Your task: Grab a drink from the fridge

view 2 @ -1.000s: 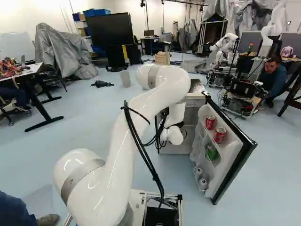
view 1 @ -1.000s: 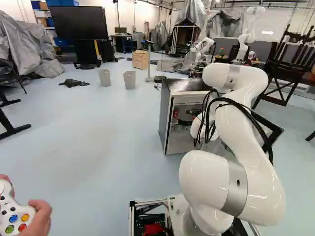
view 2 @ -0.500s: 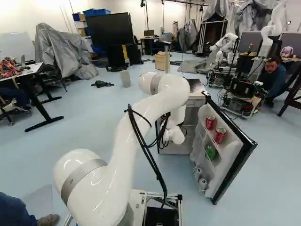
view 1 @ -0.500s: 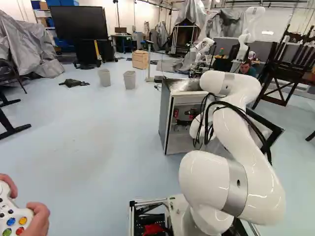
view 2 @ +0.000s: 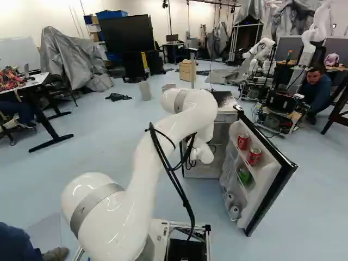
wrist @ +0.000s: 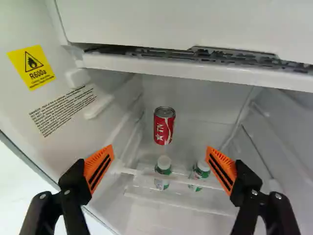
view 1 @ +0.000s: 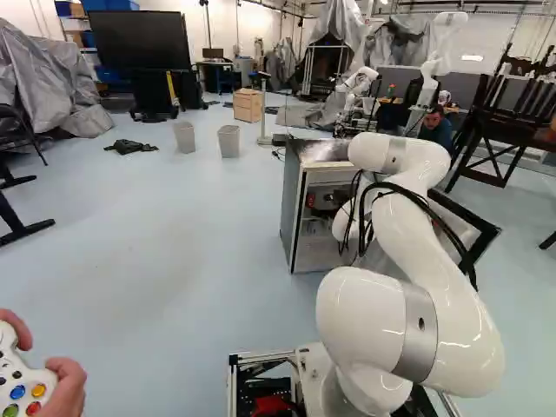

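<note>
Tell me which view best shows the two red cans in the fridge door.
The right base view: both cans stand unobstructed in the door. The left base view shows part of the door beyond the arm, neither can. The wrist view shows the fridge's inside with a different red can.

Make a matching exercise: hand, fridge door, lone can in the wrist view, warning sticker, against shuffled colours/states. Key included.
Things
1. Hand
2. Fridge door
3. Lone can
4. Warning sticker

Colours/states
A. Yellow, with a black flame symbol
B. Swung open, two door cans on its upper shelf
C. Fingers apart, gripping nothing
D. Red, upright, ahead of the gripping part

Pairs: 1-C, 2-B, 3-D, 4-A
</note>
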